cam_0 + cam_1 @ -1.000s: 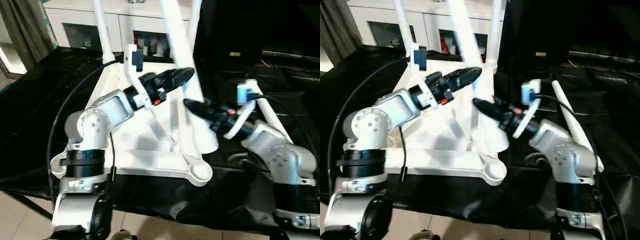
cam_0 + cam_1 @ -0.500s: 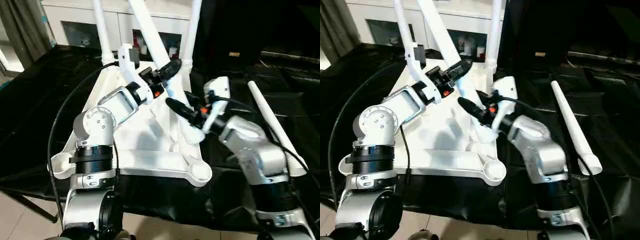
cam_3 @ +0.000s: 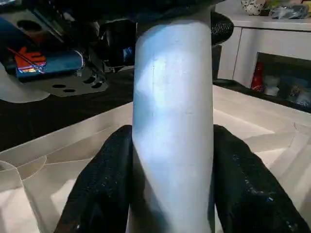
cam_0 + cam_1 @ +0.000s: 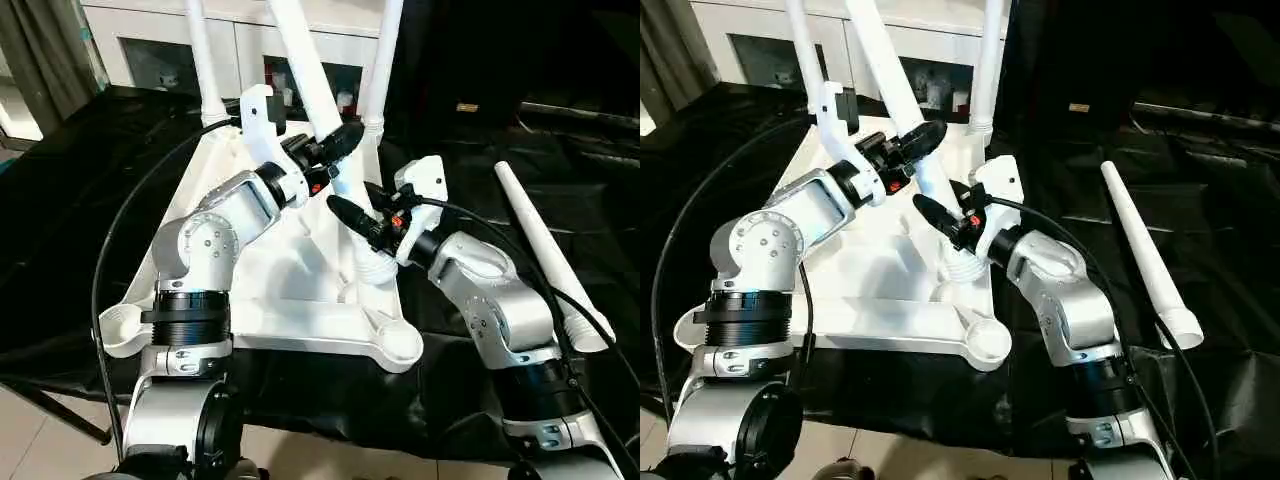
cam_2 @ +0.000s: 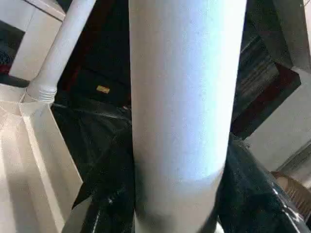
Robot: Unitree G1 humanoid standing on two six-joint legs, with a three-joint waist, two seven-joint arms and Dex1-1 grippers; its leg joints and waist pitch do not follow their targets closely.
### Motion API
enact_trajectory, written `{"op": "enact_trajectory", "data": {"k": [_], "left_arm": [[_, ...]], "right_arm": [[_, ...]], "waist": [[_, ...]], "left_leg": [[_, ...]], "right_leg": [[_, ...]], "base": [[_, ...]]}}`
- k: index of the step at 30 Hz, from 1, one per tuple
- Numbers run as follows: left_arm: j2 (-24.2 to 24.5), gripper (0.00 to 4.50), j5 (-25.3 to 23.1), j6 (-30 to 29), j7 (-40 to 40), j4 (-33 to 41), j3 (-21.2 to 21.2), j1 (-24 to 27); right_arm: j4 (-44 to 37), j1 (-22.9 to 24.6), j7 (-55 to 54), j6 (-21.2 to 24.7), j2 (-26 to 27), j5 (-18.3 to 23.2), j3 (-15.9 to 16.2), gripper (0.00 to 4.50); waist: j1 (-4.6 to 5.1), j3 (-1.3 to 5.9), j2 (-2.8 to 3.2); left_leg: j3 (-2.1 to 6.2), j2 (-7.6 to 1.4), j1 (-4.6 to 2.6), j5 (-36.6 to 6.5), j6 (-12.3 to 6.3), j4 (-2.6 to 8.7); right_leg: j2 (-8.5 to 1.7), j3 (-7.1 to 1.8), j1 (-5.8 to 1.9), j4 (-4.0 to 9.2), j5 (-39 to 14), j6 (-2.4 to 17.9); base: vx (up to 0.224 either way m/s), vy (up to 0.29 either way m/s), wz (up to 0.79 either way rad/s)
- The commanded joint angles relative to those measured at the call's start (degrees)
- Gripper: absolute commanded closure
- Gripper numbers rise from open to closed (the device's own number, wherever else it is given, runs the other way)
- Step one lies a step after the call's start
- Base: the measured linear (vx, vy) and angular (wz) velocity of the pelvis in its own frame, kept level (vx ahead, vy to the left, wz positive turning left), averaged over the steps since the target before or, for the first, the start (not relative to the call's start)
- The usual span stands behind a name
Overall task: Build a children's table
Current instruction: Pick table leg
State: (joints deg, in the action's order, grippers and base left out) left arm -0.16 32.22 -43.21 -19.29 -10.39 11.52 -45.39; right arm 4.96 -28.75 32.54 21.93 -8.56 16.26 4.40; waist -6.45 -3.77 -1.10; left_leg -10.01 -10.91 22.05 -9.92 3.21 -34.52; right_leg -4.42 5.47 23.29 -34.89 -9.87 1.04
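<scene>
The white tabletop (image 4: 290, 320) lies upside down on the black cloth, ribs up. Two white legs (image 4: 200, 60) (image 4: 385, 60) stand in its far corner sockets. A third leg (image 4: 305, 60) leans over the tabletop, and its threaded lower end (image 4: 372, 265) is near the right rim. My left gripper (image 4: 335, 145) is shut on this leg higher up, its fingers (image 5: 112, 194) on both sides. My right gripper (image 4: 350, 215) is shut on it lower down, with black fingers (image 3: 102, 184) flanking the tube (image 3: 172, 121). Another leg (image 4: 545, 250) lies loose on the cloth at the right.
The near corner sockets (image 4: 400, 345) (image 4: 120, 325) hold nothing. A white glass-door cabinet (image 4: 150, 50) stands behind the table. Black cloth (image 4: 480, 130) covers the work surface, and its front edge drops to a tiled floor (image 4: 60, 440). A black cable (image 4: 110, 260) loops beside my left arm.
The held leg has swung left over the tabletop with my right gripper on it. My left gripper has closed around the leg higher up. My right elbow has come in closer.
</scene>
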Motion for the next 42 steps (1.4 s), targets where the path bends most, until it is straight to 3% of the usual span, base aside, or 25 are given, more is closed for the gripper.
{"op": "enact_trajectory", "data": {"k": [1,7,8,12,18,21,28,34,36,41,42], "left_arm": [[1.83,2.67,-2.31,1.02,-2.32,-0.39,-3.48,0.22],[8.37,2.68,-3.01,1.69,-14.99,0.9,-9.2,0.49],[10.43,2.68,-2.33,2.1,-19.39,1.32,-10.19,0.19],[13.12,2.68,1.21,1.27,-26.23,2.85,-10.12,-0.74],[12.92,2.68,7.2,-1.16,-30.59,4.72,-7.46,-2.15],[12.64,2.68,8.26,-1.21,-31.58,4.51,-6.92,-2.54],[13.19,2.68,7.88,-1.1,-31.47,3.98,-7.67,-2.0],[13.46,2.68,6.35,-0.97,-29.59,2.73,-7.98,-2.2],[12.9,2.12,6.26,-1.67,-27.69,1.13,-7.26,-2.89],[11.48,1.78,-1.71,3.82,-18.58,-3.37,-8.54,-3.27],[10.88,1.62,-5.22,5.54,-15.12,-4.15,-10.31,-2.27]], "right_arm": [[-1.1,-1.46,1.54,0.66,-0.6,2.07,-1.41,1.98],[-3.58,-1.82,12.3,9.97,-6.58,9.54,-1.95,1.58],[-4.44,-1.63,16.72,13.14,-9.66,11.52,-1.3,1.54],[-5.96,-1.2,22.73,18.5,-14.22,14.66,-0.07,1.54],[-6.05,-1.26,24.25,20.02,-15.66,15.27,0.96,1.54],[-5.97,-1.52,24.42,21.17,-15.55,15.58,1.31,1.81],[-5.25,-1.71,23.65,20.8,-15.2,14.93,1.53,2.37],[-4.75,-2.08,22.33,20.18,-14.21,14.77,1.07,2.49],[-4.54,-2.21,21.73,19.64,-13.83,14.53,0.99,2.5],[-1.91,-3.54,13.12,13.5,-10.1,9.09,0.49,2.54],[-0.46,-4.11,7.54,11.02,-8.05,5.59,0.98,2.54]], "waist": [[0.0,4.48,-0.13],[-0.04,4.49,-0.06],[-0.13,4.57,-0.09],[-0.33,4.52,-0.07],[-0.31,4.52,-0.19],[-0.32,4.5,-0.15],[-0.33,4.59,-0.19],[-0.34,4.6,-0.18],[-0.35,4.66,-0.12],[-0.21,4.65,-0.06],[-0.26,4.74,0.01]], "left_leg": [[0.75,-2.19,-1.05,-8.62,-0.93,4.07],[0.72,-2.35,-1.07,-8.19,-0.85,4.05],[0.7,-2.27,-1.08,-7.88,-0.96,3.98],[0.65,-2.26,-0.99,-7.79,-1.18,3.86],[0.54,-2.25,-1.02,-8.19,-0.45,3.72],[0.62,-2.25,-1.03,-8.78,-0.25,3.73],[0.65,-2.28,-1.07,-8.02,-0.02,3.72],[0.64,-2.25,-1.04,-7.95,-0.04,3.69],[0.66,-2.24,-1.05,-7.87,0.04,3.67],[0.78,-2.21,-1.11,-8.82,1.53,3.75],[0.84,-2.32,-1.13,-8.25,1.69,3.8]], "right_leg": [[-4.19,-3.26,-3.41,4.21,-11.03,8.23],[-4.15,-3.35,-3.52,3.78,-9.5,8.74],[-4.15,-3.33,-3.64,3.69,-9.15,9.08],[-4.32,-3.35,-3.78,3.6,-9.48,10.07],[-4.4,-3.21,-3.64,3.56,-10.3,11.76],[-4.35,-3.2,-3.64,3.77,-11.9,11.0],[-4.29,-3.2,-3.62,3.66,-11.43,10.18],[-4.3,-3.21,-3.65,3.62,-11.29,10.31],[-4.27,-3.18,-3.65,3.56,-10.99,10.36],[-4.37,-3.16,-3.51,3.92,-12.87,9.03],[-4.4,-3.21,-3.52,3.79,-11.86,8.91]], "base": [[0.0,0.0,0.0],[0.0,0.0,0.0],[0.0,0.0,0.0],[0.0,0.0,0.0],[0.0,0.0,0.0],[0.0,0.0,0.0],[0.0,0.0,0.0],[0.0,0.0,0.0],[0.0,0.0,0.0],[0.0,0.0,0.0],[0.0,0.0,0.0]]}}
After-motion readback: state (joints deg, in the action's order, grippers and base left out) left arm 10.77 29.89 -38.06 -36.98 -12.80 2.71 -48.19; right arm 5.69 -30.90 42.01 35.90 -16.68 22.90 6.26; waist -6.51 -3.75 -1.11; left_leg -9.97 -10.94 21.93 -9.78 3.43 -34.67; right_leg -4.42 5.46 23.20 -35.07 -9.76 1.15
